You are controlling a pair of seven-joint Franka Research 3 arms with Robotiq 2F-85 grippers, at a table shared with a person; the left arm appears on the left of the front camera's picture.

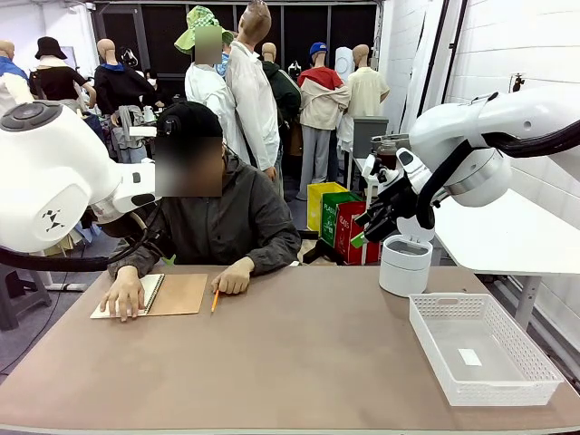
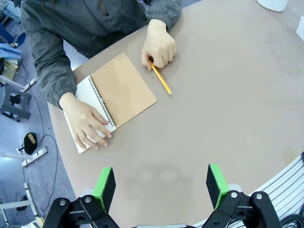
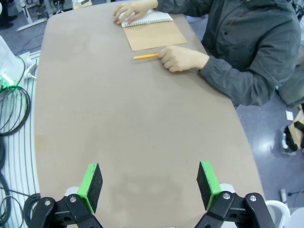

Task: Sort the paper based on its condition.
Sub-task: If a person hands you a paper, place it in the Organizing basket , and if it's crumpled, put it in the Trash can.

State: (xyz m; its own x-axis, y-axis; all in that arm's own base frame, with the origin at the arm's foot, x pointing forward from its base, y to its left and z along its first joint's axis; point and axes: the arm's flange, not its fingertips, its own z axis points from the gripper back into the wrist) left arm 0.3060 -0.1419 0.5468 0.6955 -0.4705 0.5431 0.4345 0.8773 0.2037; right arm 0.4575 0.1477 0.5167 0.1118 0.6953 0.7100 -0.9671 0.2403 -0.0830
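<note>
A brown table (image 1: 299,362) carries a spiral notebook (image 1: 179,294) lying open at its far left side, the tan cover folded out flat beside a white page. A yellow pencil (image 1: 215,300) slants just beside the cover's edge. At the near right stands a white slotted basket (image 1: 503,391), and behind it a white round bin (image 1: 405,265). A person in a dark grey jacket (image 1: 227,222) sits at the far side. Yellow, green and red boxes (image 1: 340,222) stand on the floor beyond.

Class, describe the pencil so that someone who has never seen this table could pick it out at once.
Start at the brown table, at the far side where the person sits. Just beside the flat tan notebook, one hand holds the pencil. It is the one thin orange-yellow stick there, its tip resting on the tabletop.
</note>
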